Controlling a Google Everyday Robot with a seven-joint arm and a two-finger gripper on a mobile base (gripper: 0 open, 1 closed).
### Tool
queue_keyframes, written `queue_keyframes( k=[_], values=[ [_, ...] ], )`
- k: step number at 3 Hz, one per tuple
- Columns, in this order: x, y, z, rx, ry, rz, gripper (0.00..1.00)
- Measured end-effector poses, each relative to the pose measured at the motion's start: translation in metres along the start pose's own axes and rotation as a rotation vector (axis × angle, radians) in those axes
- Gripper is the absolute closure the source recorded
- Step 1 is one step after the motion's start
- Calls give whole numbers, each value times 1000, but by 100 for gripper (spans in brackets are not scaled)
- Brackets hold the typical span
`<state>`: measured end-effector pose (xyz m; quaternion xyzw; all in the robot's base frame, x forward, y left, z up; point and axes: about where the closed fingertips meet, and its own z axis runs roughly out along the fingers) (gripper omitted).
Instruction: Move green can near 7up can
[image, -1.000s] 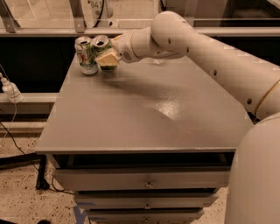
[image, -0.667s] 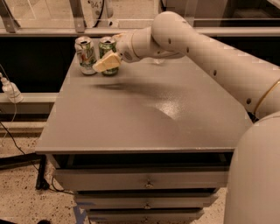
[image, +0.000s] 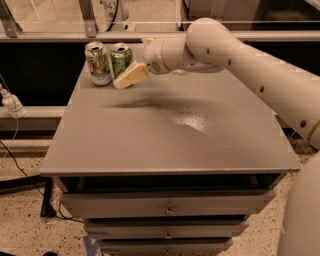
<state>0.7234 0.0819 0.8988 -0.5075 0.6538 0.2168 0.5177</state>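
The green can stands upright at the table's back left. The 7up can, mostly white with green lettering, stands right beside it on its left, almost touching. My gripper hovers just to the right of the green can, a little above the table. It is open and holds nothing. One pale finger points down-left in front of the green can's base; the other shows as a stub behind the wrist.
The grey table has drawers under its front edge. A glass rail runs behind the cans. A white bottle and cables are at the left. My arm reaches in from the right.
The gripper was around the green can beside the 7up can. It has let go and drawn back to the right. The green can stands free.
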Motion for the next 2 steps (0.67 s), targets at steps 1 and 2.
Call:
queue_keyframes(
  k=[1, 2],
  values=[
    [17, -10, -48, 50, -64, 49, 0],
    [21, -7, -100, 121, -157, 95, 0]
  ],
)
